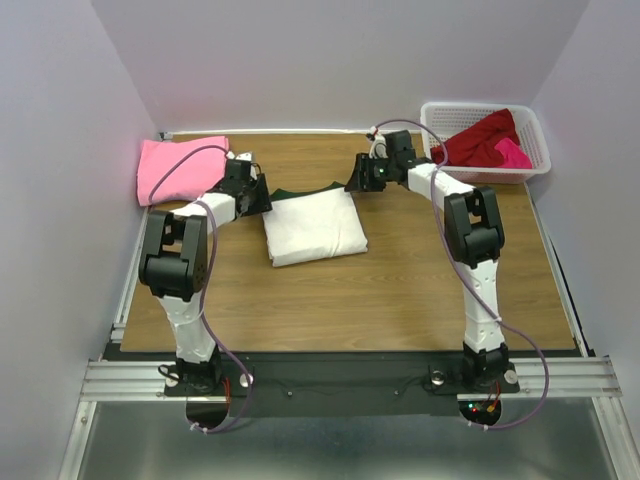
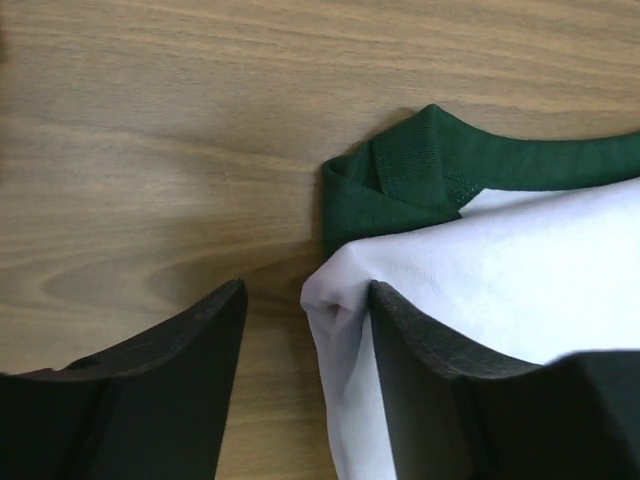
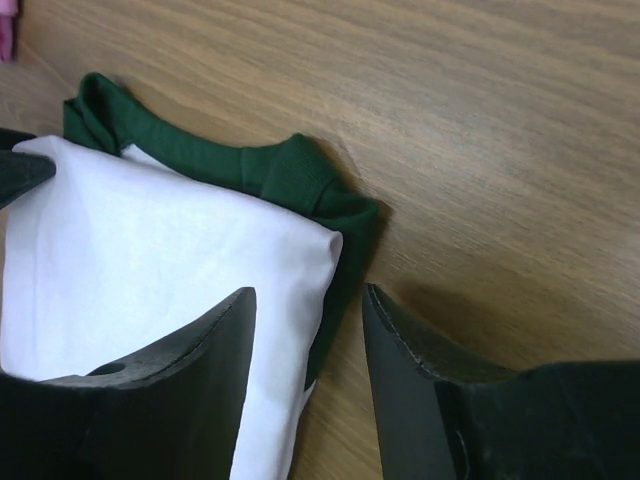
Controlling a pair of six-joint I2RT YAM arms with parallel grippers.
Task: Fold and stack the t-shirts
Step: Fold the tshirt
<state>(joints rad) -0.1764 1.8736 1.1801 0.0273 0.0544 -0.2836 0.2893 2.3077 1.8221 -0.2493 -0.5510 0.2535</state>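
A folded white t-shirt [image 1: 312, 226] with dark green sleeves [image 2: 420, 175] lies mid-table. My left gripper [image 1: 264, 197] is at its far left corner and stands open. In the left wrist view the white corner [image 2: 335, 300] sits between the fingers [image 2: 215, 330], leaning on the right one and apart from the left. My right gripper [image 1: 358, 180] is at the far right corner, also open. There the white edge [image 3: 300, 290] and green sleeve [image 3: 345, 215] lie loose between its fingers [image 3: 400, 350]. A folded pink t-shirt [image 1: 178, 170] rests at the far left.
A white lattice basket [image 1: 440, 108] at the far right holds a dark red t-shirt [image 1: 480, 138] and a magenta one [image 1: 512, 153]. Grey walls close in the table on three sides. Metal rails run along the near and left edges.
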